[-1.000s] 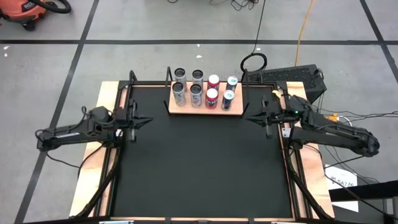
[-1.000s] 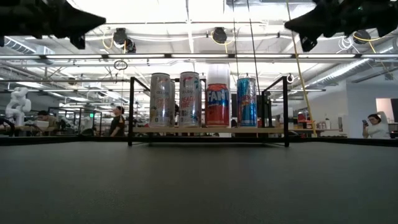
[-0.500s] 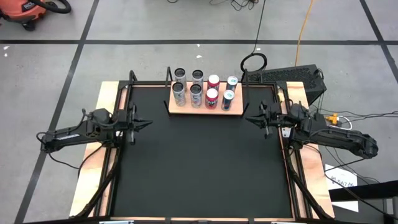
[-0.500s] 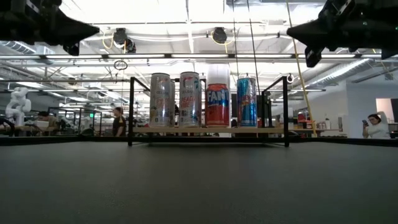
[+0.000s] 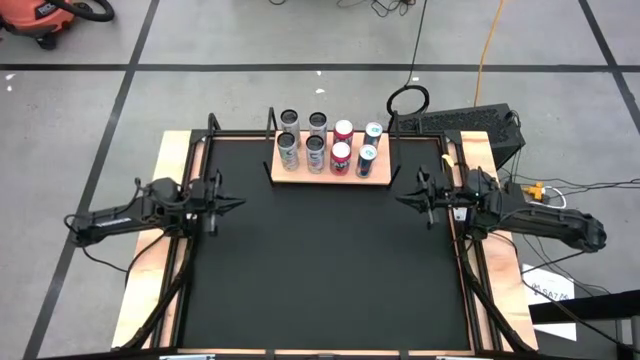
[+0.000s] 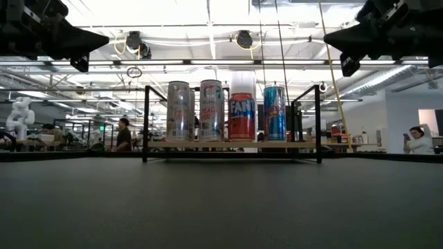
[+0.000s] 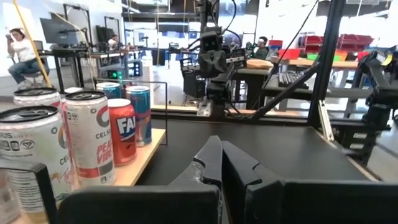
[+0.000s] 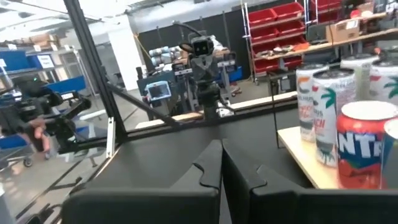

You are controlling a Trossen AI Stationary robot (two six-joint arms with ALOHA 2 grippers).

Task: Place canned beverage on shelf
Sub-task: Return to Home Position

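At 9 o'clock on the bench (image 5: pixel 320 270): left hand (image 5: pixel 238 203), fingers pressed together, pointing toward 3 o'clock. At 12 o'clock: shelf (image 5: pixel 325 179) carrying eight upright cans in two rows, namely four silver cans (image 5: pixel 288 150), two red cans (image 5: pixel 341 153), two blue cans (image 5: pixel 367 156). At 3 o'clock: right hand (image 5: pixel 399 197), fingers pressed together, pointing toward 9 o'clock.

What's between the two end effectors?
Nothing: between left end effector and right end effector only bare black tabletop, per the high view.
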